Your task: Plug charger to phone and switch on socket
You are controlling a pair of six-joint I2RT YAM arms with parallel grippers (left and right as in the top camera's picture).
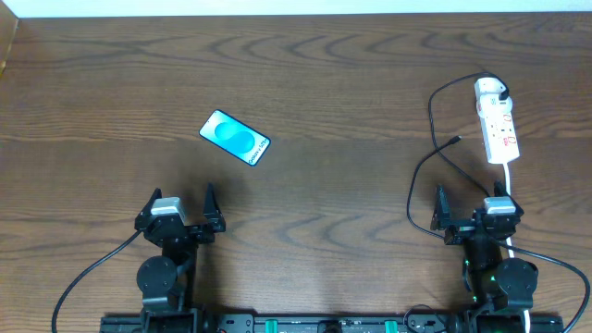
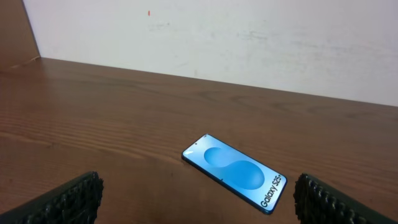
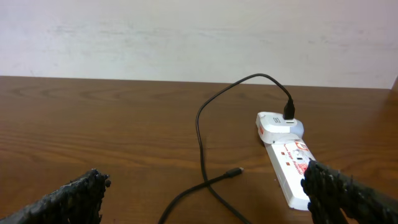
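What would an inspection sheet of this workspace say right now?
Surface: brown wooden table.
Job's things: phone screen up, left side, unplugged; socket at right, white adapter in its far end.
Clutter: nothing seen.
Grippers: left gripper and right gripper open, empty, at the near edge.
Cables: charger loops from the adapter, plug tip loose on the table; white cord runs toward the near edge.
Surroundings: pale wall behind the table.

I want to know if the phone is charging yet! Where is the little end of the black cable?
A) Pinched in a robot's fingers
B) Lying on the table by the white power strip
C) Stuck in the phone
B: the plug tip of the charger lies loose on the table beside the socket, far from the phone.
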